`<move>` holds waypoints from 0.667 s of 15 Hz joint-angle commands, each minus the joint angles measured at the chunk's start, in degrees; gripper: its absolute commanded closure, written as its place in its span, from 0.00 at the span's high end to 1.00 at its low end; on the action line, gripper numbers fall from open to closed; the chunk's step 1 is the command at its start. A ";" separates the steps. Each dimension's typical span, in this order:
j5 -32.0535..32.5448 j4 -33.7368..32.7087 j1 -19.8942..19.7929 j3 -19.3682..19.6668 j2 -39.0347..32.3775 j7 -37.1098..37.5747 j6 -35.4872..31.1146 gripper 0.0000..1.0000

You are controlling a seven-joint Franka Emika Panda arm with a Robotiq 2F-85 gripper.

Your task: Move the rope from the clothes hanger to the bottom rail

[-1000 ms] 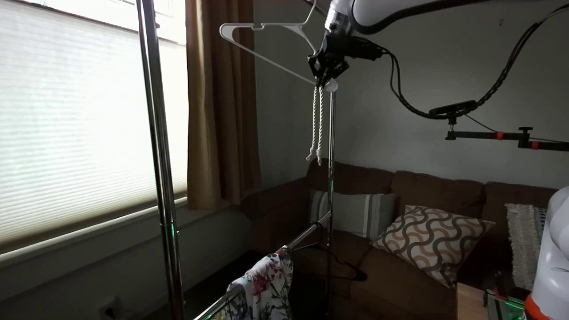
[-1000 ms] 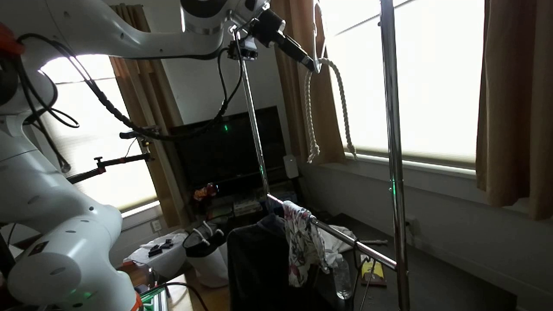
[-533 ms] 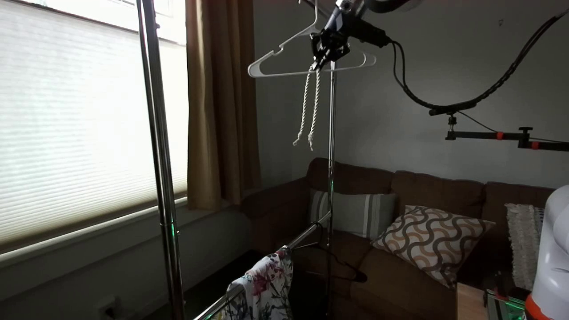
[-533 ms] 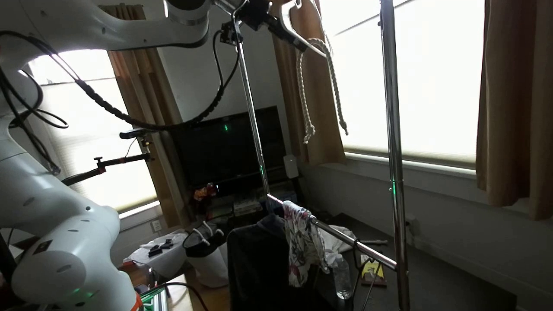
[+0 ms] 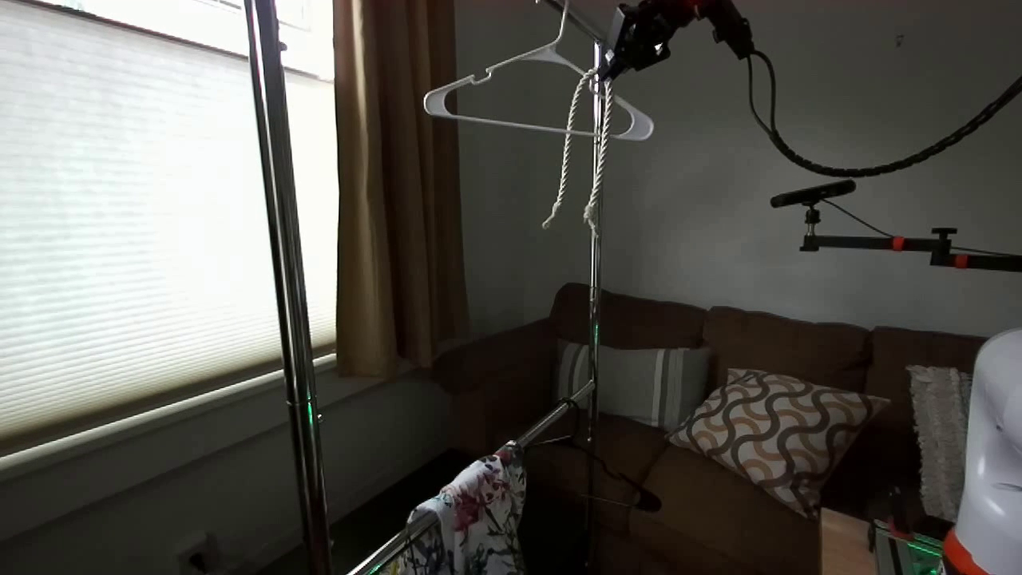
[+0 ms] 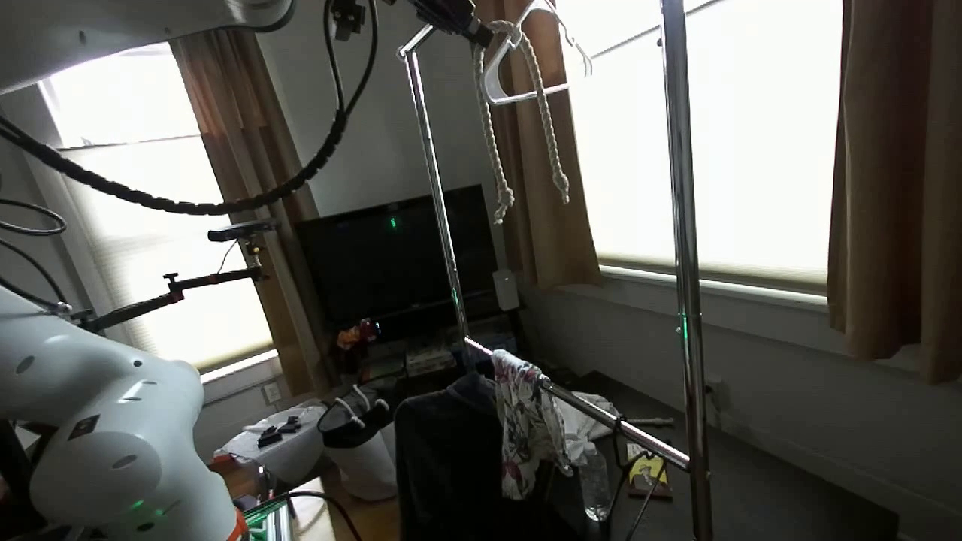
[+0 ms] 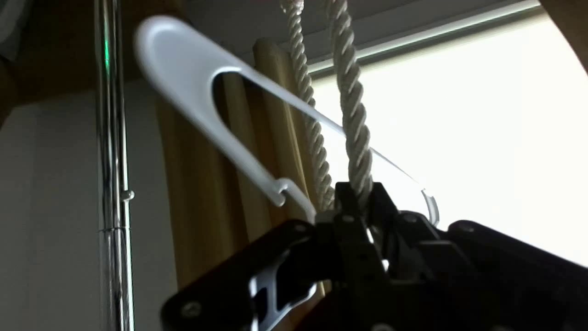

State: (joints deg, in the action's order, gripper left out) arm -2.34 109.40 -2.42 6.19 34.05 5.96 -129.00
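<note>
Nearest in the wrist view, the gripper (image 7: pixel 362 200) pinches the rope (image 7: pixel 353 105) near its bend. The rope is draped over a sloping arm of the clothes hanger (image 7: pixel 181 62), its two strands falling on either side of the lower bar. In an exterior view, the bottom rail (image 5: pixel 545 423), bearing a floral cloth (image 5: pixel 483 495), runs well apart from the visible corner of the table (image 5: pixel 846 547); beyond stands a brown sofa (image 5: pixel 778 339).

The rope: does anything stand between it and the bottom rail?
Yes: the hanger passes between the two strands of the rope, which the gripper pinches. Lower down, flowered cloth covers part of the bottom rail.
</note>
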 commanded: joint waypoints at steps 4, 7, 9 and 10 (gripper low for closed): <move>-11.39 3.25 7.48 5.15 8.76 -13.99 2.02 0.03; -14.16 3.30 9.32 5.51 11.25 -16.75 0.93 0.03; -14.69 3.74 8.86 4.65 12.09 -16.00 -2.41 0.03; -14.21 4.22 8.06 3.91 11.92 -15.02 -4.65 0.03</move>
State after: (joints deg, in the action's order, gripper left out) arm -15.33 111.10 5.83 10.82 44.03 -9.05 -129.12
